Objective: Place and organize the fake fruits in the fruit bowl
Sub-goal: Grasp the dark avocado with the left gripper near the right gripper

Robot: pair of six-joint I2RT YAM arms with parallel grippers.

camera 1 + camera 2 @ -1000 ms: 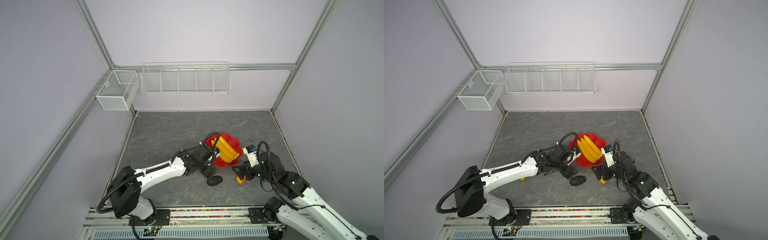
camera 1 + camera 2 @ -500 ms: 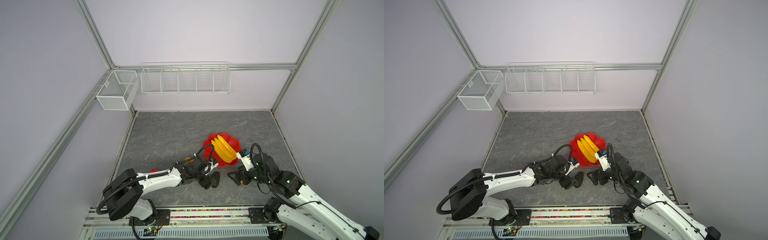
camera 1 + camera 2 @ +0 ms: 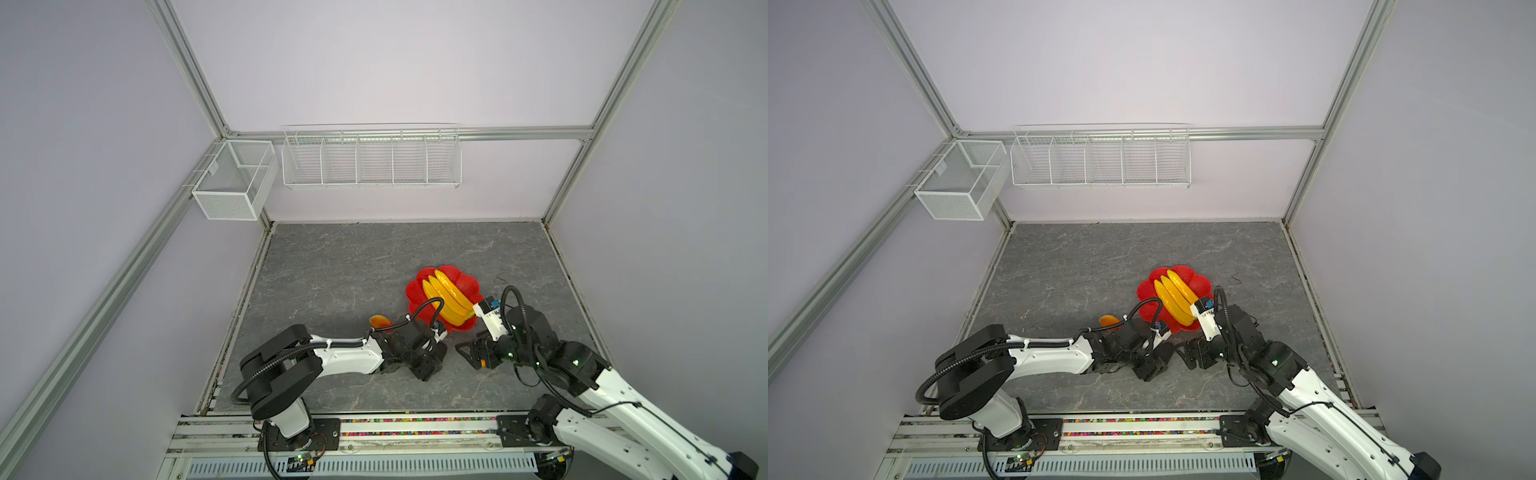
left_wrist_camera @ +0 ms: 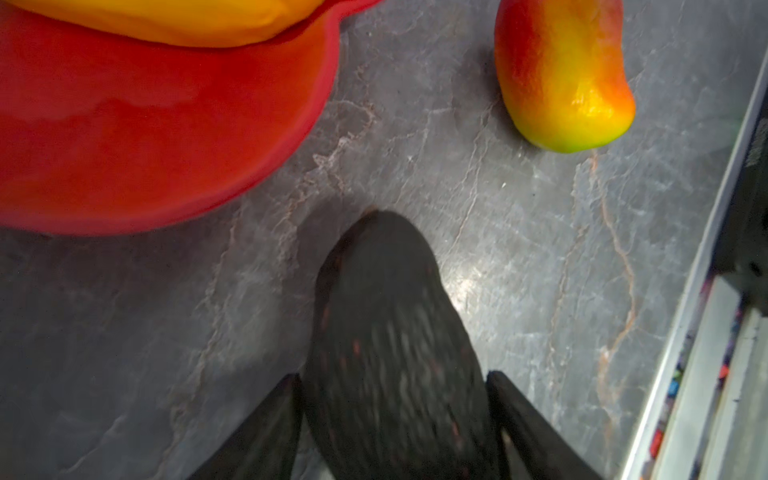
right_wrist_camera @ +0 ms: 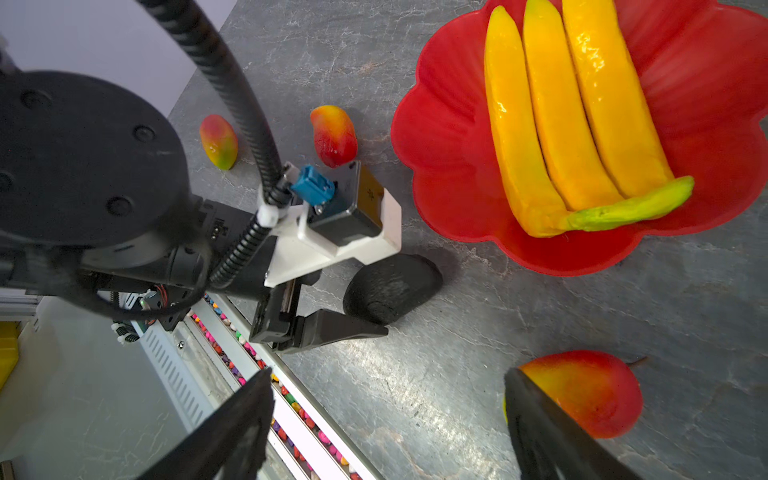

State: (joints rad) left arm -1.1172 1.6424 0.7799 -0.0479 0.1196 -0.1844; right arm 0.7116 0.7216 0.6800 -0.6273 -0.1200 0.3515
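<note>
Overhead unseen, avocado (image 4: 390,332) inside left end effector (image 4: 393,375), grip unclear, right end effector (image 5: 387,374) apart

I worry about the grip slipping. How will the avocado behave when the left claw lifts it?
The avocado tapers to a point, so the left claw, straddling its wide end, may squeeze it forward. Its bumpy matte skin probably gives decent friction. Lying on its side, the rounded body could roll if nudged.
</note>
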